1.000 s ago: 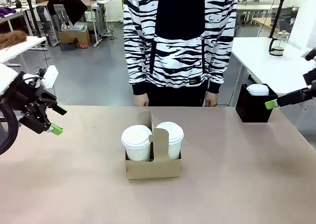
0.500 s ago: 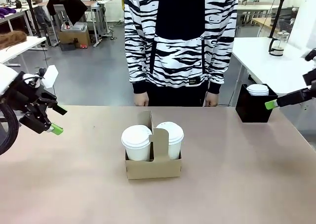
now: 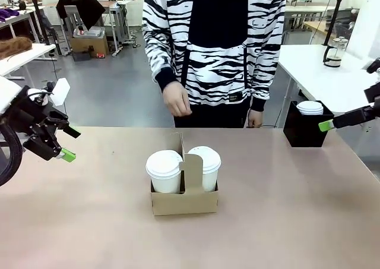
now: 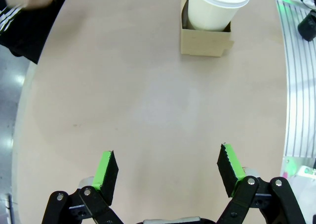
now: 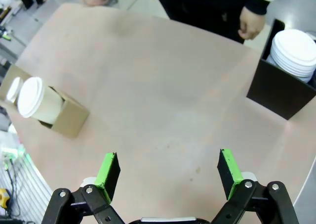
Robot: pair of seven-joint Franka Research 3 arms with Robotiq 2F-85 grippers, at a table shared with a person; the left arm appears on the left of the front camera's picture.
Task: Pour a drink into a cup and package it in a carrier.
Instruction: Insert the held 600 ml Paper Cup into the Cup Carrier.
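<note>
Sitting w/ 2 lidded cups, carrier looks light, floppy; grab centre handle. Both end effectors spread, empty.

Bare table flanks the carrier; a black box blocks the far-right corner.

Black box holding white lids, table's far right corner.
</note>
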